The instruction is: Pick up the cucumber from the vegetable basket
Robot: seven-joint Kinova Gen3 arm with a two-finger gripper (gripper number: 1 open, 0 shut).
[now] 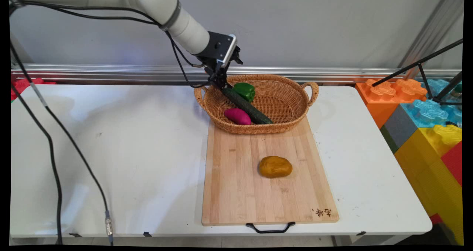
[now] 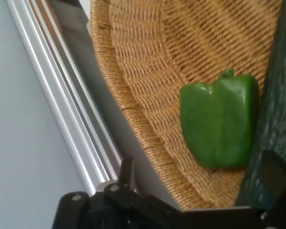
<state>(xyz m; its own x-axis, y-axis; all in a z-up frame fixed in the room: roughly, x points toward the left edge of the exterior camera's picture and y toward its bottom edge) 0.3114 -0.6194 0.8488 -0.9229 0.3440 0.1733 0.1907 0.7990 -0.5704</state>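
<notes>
The white table (image 1: 147, 151) carries everything, and the places below are given from the wicker basket (image 1: 288, 86) that stands toward its far side, close to the wall. On the side of the basket nearest the camera a long wooden cutting board (image 1: 236, 192) lies flat on the table; the basket's near edge sits on the board's far end, and a black handle (image 1: 270, 229) hangs off the board's opposite end, well away from the basket. Off to the right of the basket, past the table's edge, stands a stack of large toy blocks (image 1: 425, 125) in orange, blue, grey, yellow and red. Inside the basket a dark green cucumber (image 1: 251, 109) lies slantwise, its upper end up at the far left rim and its lower end down at the near wall. A green pepper (image 1: 244, 91) (image 2: 219, 125) rests just beside the cucumber's upper half, toward the basket's far wall, and a purple sweet potato (image 1: 237, 116) lies on the cucumber's other side, near the basket's front left. A brown potato (image 1: 275, 166) sits alone on the board, well clear of the basket. The gripper (image 1: 221, 84) reaches over the basket's far left rim and its fingers are wide open at the cucumber's upper end; in the hand view one fingertip (image 2: 275, 177) shows against the cucumber's dark skin.
</notes>
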